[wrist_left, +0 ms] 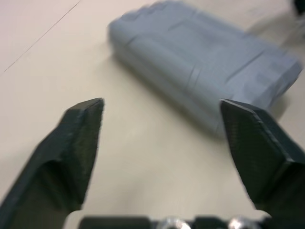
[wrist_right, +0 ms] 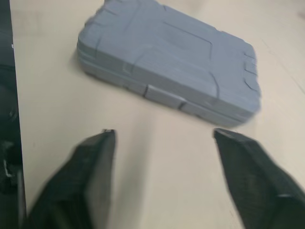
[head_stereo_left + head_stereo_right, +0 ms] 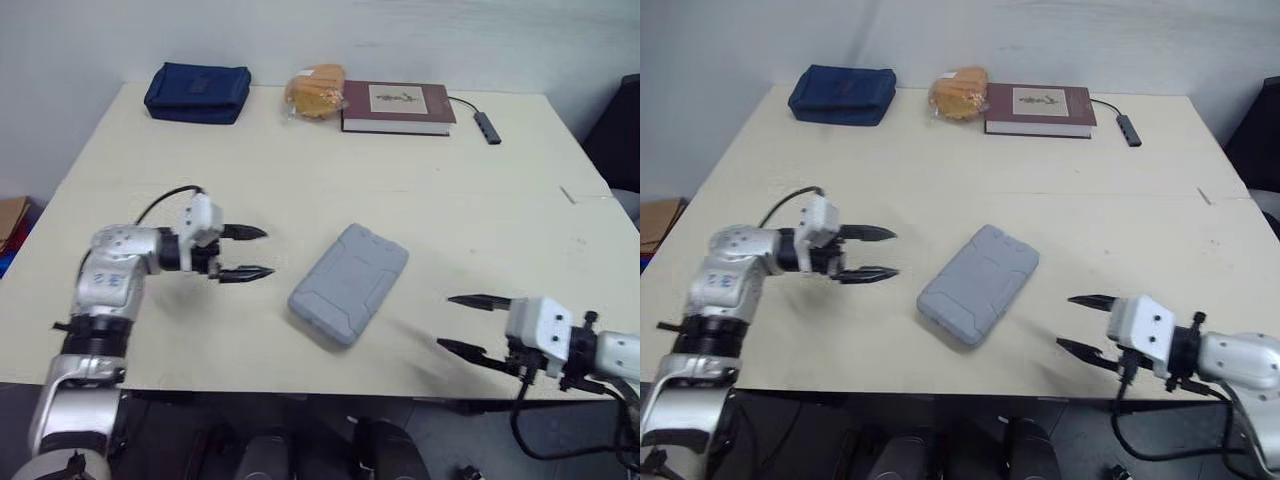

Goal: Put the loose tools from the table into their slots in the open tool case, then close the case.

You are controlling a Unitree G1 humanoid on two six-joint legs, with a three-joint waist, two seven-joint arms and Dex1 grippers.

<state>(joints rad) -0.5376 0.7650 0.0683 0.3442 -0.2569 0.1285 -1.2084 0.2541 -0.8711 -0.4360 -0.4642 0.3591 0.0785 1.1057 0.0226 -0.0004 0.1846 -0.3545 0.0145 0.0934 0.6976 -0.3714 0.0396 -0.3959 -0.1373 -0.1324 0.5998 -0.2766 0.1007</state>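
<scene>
A grey plastic tool case lies shut and flat near the middle of the table, set at a slant. My left gripper hovers open a short way to the case's left, fingers pointing at it, nothing between them. My right gripper stands open near the table's front edge, to the right of the case and apart from it, holding nothing. Both wrist views look at the closed case past spread fingers. No loose tools are in sight on the table.
Along the far edge sit a dark blue pouch, a bagged bread roll, a maroon book and a small grey adapter with a cable. The table's front edge runs just below my right gripper.
</scene>
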